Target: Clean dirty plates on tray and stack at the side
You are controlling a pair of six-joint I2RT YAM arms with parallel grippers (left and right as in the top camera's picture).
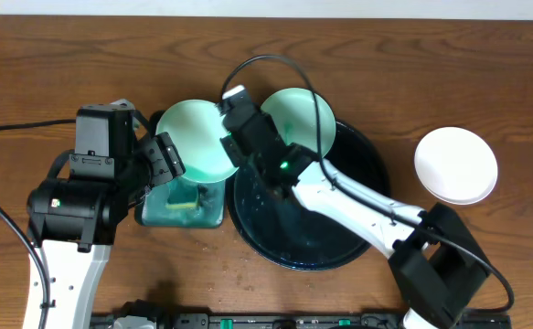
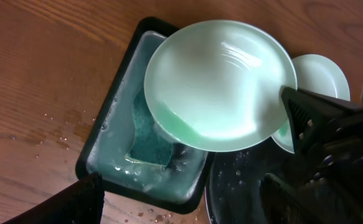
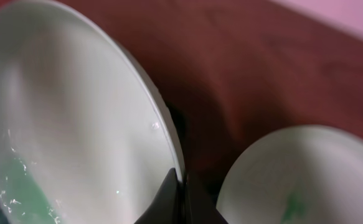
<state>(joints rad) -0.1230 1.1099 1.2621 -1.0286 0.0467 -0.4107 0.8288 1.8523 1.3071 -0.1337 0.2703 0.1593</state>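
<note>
My right gripper (image 1: 232, 128) is shut on the rim of a pale mint plate (image 1: 193, 139) and holds it tilted over the rectangular tray. Teal liquid pools at the plate's low edge in the left wrist view (image 2: 218, 87). The right wrist view shows the jaws (image 3: 180, 186) pinching that rim (image 3: 75, 124). A second plate (image 1: 304, 117) with a teal smear (image 3: 306, 180) lies at the back of the round black tray (image 1: 307, 228). A white plate (image 1: 456, 164) sits on the table at the right. My left gripper (image 1: 167, 163) is open and empty beside the held plate (image 2: 181, 193).
A small rectangular black tray (image 1: 213, 217) holds teal water and a sponge (image 1: 184, 196) under the held plate. Water drops lie on the wood (image 2: 56, 124) beside it. Cables run across the table at the left and over the plates.
</note>
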